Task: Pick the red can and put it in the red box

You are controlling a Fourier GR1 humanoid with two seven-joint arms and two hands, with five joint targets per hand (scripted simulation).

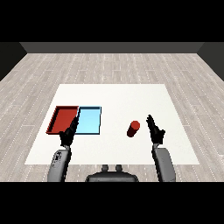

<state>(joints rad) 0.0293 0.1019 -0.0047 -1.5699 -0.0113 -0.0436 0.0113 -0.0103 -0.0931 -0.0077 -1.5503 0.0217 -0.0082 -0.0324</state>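
Note:
The red can (133,128) stands on the white table (118,98), right of centre. My right hand (155,130) is just to the right of it, fingers straight and pointing away from me, with a small gap between hand and can. The red tray (56,120) lies at the left of the table with nothing in it. My left hand (68,133) hovers near the front edges of the two trays, fingers relaxed and holding nothing.
A light blue tray (89,120) lies right beside the red tray, between it and the can. White table surface stretches between the blue tray and the can and behind them. The table's front edge runs beneath my forearms.

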